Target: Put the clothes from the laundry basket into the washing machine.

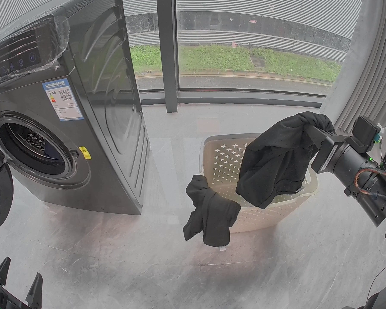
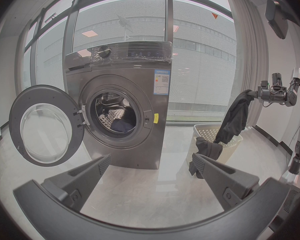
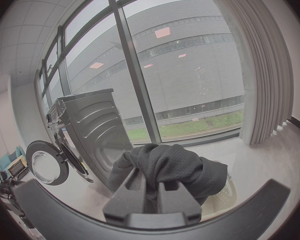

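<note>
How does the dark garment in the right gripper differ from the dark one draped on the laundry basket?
The held garment hangs from the right gripper, shut on its top; the draped garment lies loose over the laundry basket rim. The held garment dangles above the basket; the draped garment trails down the outer wall. The held garment looks bulkier than the draped garment. Both are dark and outside the washing machine.

Soft daylight from the window, faint shadows, dark-rimmed fisheye wrist views

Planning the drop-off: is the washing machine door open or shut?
Open: the door is swung wide aside on its hinge, leaving the drum exposed.
</note>
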Tool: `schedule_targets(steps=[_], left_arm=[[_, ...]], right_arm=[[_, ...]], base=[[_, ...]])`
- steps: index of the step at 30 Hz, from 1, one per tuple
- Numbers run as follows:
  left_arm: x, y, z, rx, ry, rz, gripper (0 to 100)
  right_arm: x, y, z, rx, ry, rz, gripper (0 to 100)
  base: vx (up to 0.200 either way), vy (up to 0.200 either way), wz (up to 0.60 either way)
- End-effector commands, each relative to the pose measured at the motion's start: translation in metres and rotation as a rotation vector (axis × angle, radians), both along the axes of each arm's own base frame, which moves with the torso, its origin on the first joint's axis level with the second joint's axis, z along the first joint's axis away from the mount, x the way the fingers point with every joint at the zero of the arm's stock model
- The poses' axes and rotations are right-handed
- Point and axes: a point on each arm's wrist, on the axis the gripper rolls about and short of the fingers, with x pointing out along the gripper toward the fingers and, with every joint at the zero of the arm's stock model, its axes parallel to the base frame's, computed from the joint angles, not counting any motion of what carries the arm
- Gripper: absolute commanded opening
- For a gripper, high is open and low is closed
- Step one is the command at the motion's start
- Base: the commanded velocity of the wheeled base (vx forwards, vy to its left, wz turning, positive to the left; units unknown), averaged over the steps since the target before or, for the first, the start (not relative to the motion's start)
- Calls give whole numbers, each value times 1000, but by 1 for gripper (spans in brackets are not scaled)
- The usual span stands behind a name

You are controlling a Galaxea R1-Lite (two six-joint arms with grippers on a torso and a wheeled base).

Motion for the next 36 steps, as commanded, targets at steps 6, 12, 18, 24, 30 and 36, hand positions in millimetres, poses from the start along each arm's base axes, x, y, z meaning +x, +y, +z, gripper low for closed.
schedule_targets(steps=[6,12,18,24,30,36], left_arm=[[0,0,-4,-2,0,1,100],[0,0,-4,-2,0,1,100],[0,0,-4,-2,0,1,100],[0,0,-4,-2,0,1,100],[0,0,-4,-2,0,1,100],[0,0,-4,-2,0,1,100]], right_arm=[[0,2,-2,-6,4,10,0],[-1,3,-2,-7,5,18,0],[-3,5,-2,-3,3,30,0],[-3,6,-1,5,-13,33,0],[-3,6,-1,4,-12,39,0],[-4,8,-2,3,-9,48,0]], base=[[0,200,0],[0,200,0],[0,200,0],[0,200,0],[0,200,0],[0,33,0]])
